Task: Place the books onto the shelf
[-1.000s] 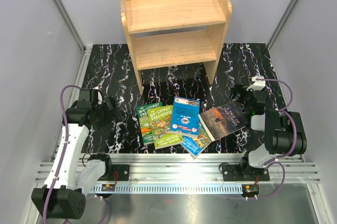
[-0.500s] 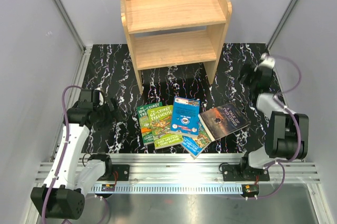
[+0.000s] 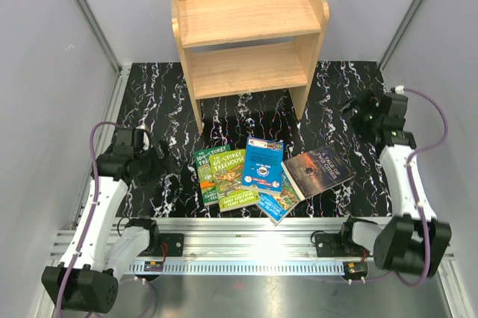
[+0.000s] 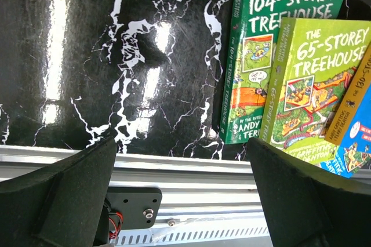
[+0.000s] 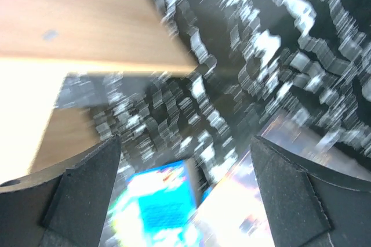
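**Though Barely Begun, Set Up for a First Pick**

Finds all five books (image 3: 261, 176) lying flat on the black marbled desk (image 3: 149, 101), none on the shelf (image 3: 246, 30). Places them in a loose overlapping fan close to the aluminium front rail (image 3: 261, 232), well short of the shelf's feet. Reads, left to right in the top view:

- green "104-Storey Treehouse" (image 3: 202, 178)
- green "65-Storey Treehouse" (image 3: 233, 176), lapping over its right edge
- a blue cover with a white circle (image 3: 263, 165)
- a blue-green cover (image 3: 278, 204), mostly buried beneath that one
- dark "A Tale of Two Cities" (image 3: 317, 170), angled off to the right

Sees both wooden tiers bare, so counts nothing as done and five placements as left.

Shows the left fingers (image 4: 64, 200) spread as wide as possible with nothing between them. Puts them well above bare desk, just left of the 104-Storey cover and not touching it. Shows the right fingers (image 5: 301, 200) equally wide and empty, held above the desk near the shelf's right leg, apart from the dark book. Cannot make out fine detail in the right wrist view for blur: only pale wood, marbling and a patch of blue.

Judges the first need to be getting under a thin, flat cover. Probably best to start with the dark book, apparently uppermost at its end of the fan and nearest the right arm. Risks dragging neighbours along at the overlaps, especially between the two green covers.
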Controlling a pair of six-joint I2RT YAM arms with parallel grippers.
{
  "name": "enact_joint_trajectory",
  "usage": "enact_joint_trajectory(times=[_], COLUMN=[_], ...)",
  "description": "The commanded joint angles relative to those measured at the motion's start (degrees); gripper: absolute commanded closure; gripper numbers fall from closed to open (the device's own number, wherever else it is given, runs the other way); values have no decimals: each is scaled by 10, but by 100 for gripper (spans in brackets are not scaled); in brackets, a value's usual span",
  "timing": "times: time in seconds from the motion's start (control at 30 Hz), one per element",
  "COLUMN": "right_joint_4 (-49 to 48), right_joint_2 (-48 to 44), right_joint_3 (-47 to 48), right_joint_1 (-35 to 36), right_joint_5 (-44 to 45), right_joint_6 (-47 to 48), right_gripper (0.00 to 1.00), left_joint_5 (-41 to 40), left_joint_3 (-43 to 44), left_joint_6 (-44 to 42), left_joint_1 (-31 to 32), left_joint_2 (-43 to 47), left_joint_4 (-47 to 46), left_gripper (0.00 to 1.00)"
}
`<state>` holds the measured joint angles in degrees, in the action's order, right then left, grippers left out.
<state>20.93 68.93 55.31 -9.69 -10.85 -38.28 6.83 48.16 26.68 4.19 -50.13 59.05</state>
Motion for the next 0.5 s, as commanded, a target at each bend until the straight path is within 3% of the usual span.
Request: enact_joint_trajectory(times=[0.0,0.13,0.27,0.47], right_joint_4=[11,146,239,335], right_joint_2=[-66,-147,-262,-485], right_joint_3=[-9,-18,-70,-242], right_joint_1=[-6,-6,-6,-6], right_joint_5=[-93,-4,-23,-112], right_joint_6=[-106,-127,-170,-263], right_gripper=[0,0,1,1], left_joint_5=[-7,-9,-10,-8], left_joint_3=[1,2,1,0], left_joint_6=[3,3,3,3], left_joint_1=[10,23,35,52], left_joint_2=[17,28,44,48], left_joint_4=[-10,-10,-10,-10], left_gripper=[1,1,1,1])
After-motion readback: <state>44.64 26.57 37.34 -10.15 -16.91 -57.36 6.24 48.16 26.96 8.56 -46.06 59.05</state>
